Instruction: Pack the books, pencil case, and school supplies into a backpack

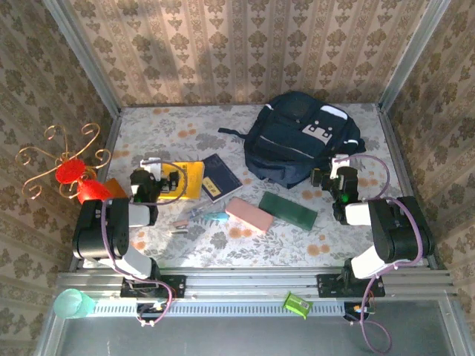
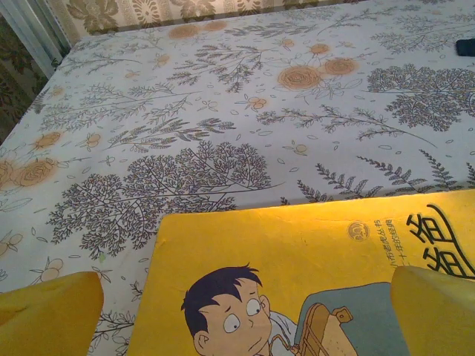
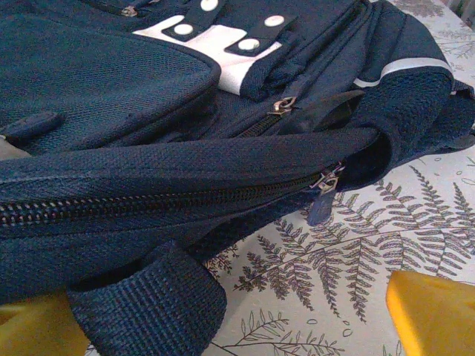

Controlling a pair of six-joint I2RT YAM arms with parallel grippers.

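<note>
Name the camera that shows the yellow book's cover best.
Left wrist: the yellow book lies close up, its cartoon boy and printed characters clear. The top external view shows it small and partly hidden under the left gripper.

From above and behind, the top camera takes in the whole table, sharing the yellow book with the close, low left wrist view and the backpack with the right.
</note>
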